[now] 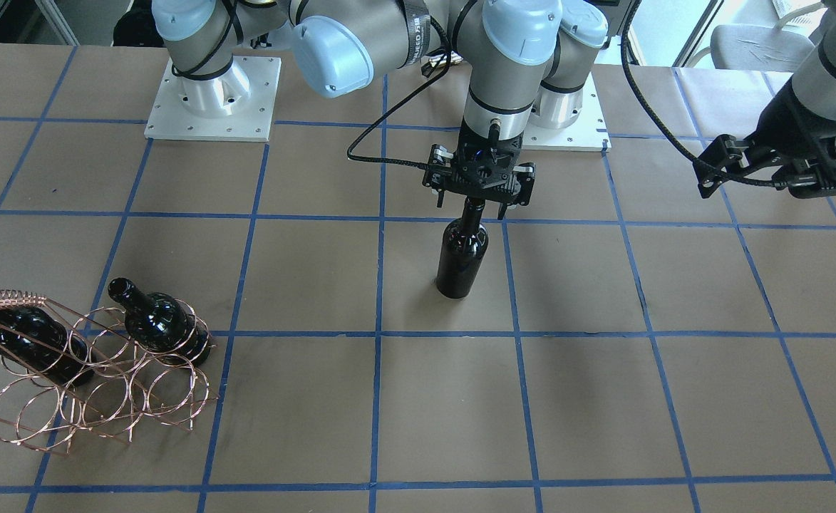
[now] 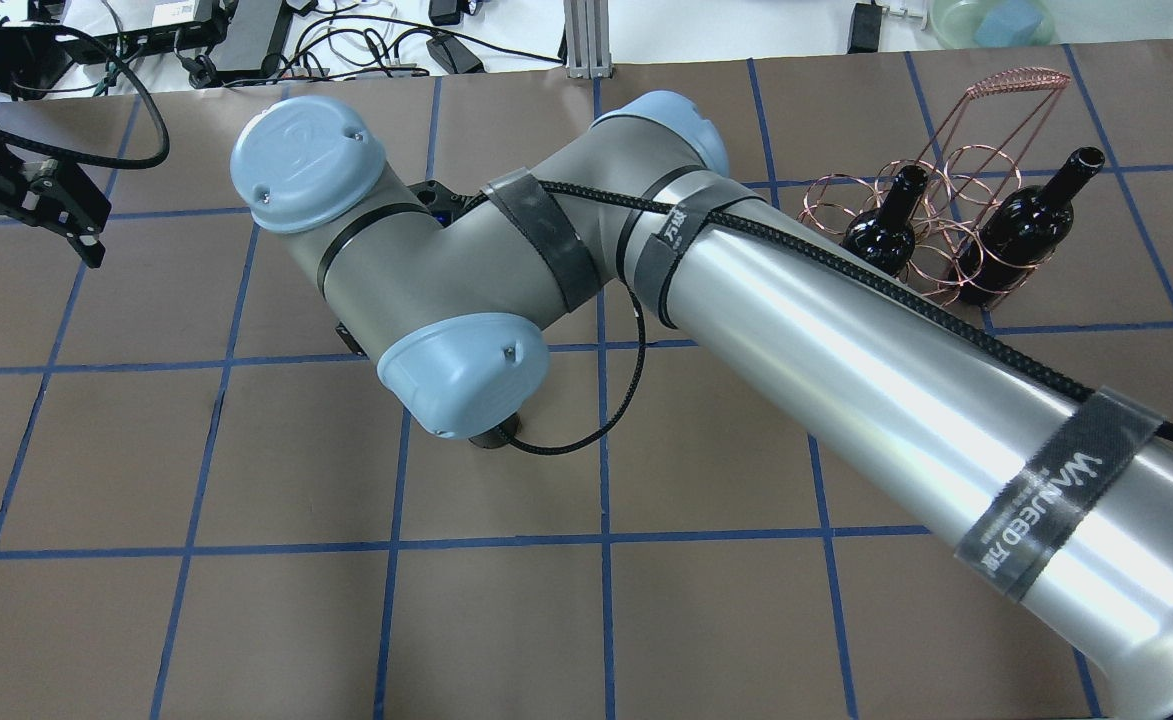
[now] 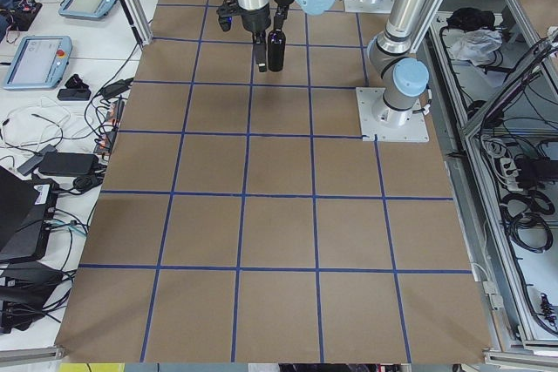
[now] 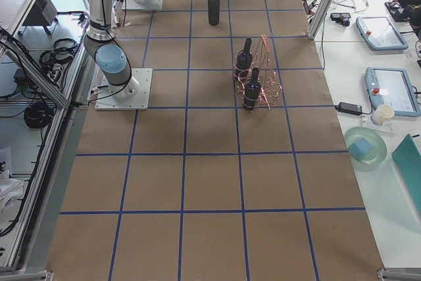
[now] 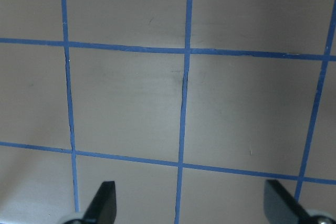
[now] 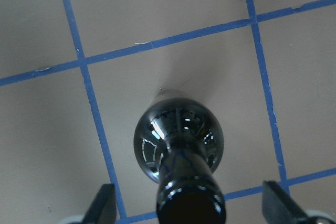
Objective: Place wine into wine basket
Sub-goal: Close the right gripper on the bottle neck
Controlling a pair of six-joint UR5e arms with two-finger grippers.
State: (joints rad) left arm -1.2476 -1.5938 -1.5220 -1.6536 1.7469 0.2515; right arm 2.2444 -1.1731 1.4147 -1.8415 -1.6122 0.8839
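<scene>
Front view: right arm reaches to mid-tabletop [image 1: 674, 399], wrist pointing straight down; right hand [image 1: 472, 206] straddles the neck of the upright wine bottle [image 1: 462, 253]. The wine basket [image 1: 104, 377] stands well apart, holding a second bottle [image 1: 157, 320] and a third bottle [image 1: 29, 335].
Overhead view: left hand [image 2: 26, 248] hangs at the far left edge.
Left wrist view: fingers spread wide over the brown paper.
Right wrist view: fingers spread wide, clear of the bottle's mouth.

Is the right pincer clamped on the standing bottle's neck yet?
No: the right pincer is open, its fingers wide apart on either side of the neck of the wine bottle, not touching it.
</scene>
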